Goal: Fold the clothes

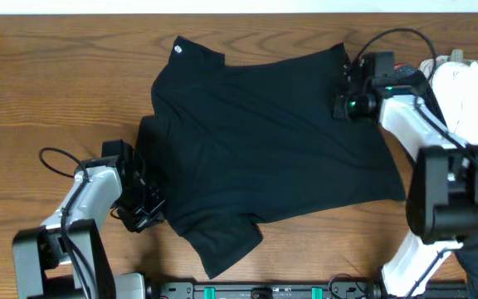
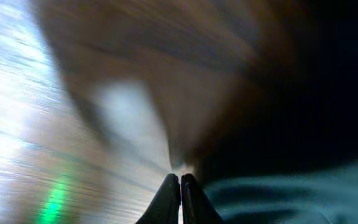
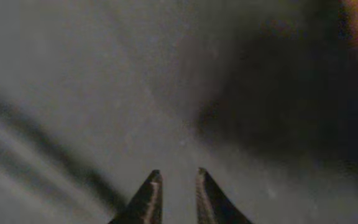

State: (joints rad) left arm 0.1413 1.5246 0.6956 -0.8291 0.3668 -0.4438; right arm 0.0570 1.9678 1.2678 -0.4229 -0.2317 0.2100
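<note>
A black short-sleeved T-shirt [image 1: 264,141] lies spread on the wooden table [image 1: 48,83], its small white sleeve logo [image 1: 178,50] at the far left corner. My left gripper [image 1: 143,212] sits at the shirt's near left edge. In the left wrist view the left gripper [image 2: 180,177] is shut, tips pressed together where wood meets dark fabric [image 2: 303,93]. My right gripper [image 1: 343,91] moves above the shirt near its far right corner. In the right wrist view the right gripper [image 3: 178,174] has its jaws nearly together, above the fabric [image 3: 135,81].
A pile of white clothes [image 1: 471,95] lies at the right edge behind the right arm, with a bit of red [image 1: 405,68] beside it. A black cable [image 1: 52,158] loops on the table by the left arm. Bare wood surrounds the shirt on the left.
</note>
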